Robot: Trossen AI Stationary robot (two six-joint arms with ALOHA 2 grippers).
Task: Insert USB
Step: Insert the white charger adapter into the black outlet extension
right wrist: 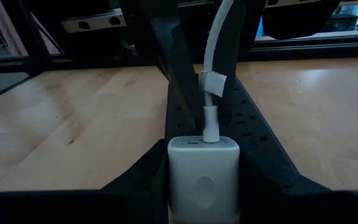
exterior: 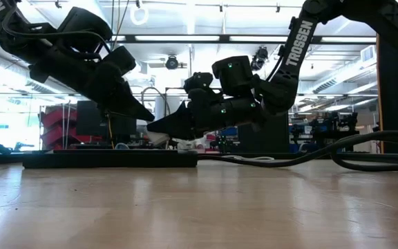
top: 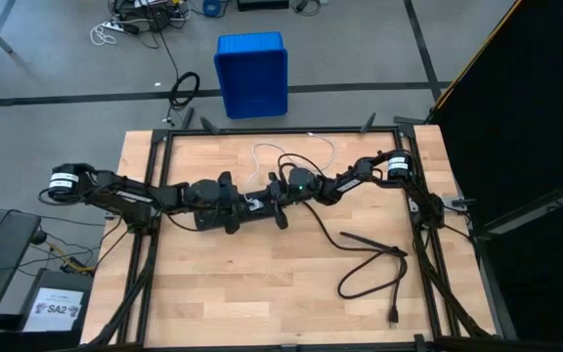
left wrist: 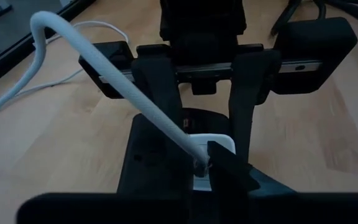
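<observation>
While a loose black cord (top: 374, 256) lies on the near right part of the wooden table (top: 213, 303), both arms meet at the middle. The right gripper (right wrist: 202, 171) holds a white charger block (right wrist: 202, 168) between its fingers, on a black power strip (right wrist: 253, 127). The USB (right wrist: 211, 121), a thin white cable, stands with its plug in the top of this block. The left gripper (left wrist: 207, 163) is closed narrowly on the cable just above the plug, as it seems. Farther back, the cable makes loops (top: 296, 149) toward the far edge, and a blue bin (top: 252, 73) stands on the floor beyond.
</observation>
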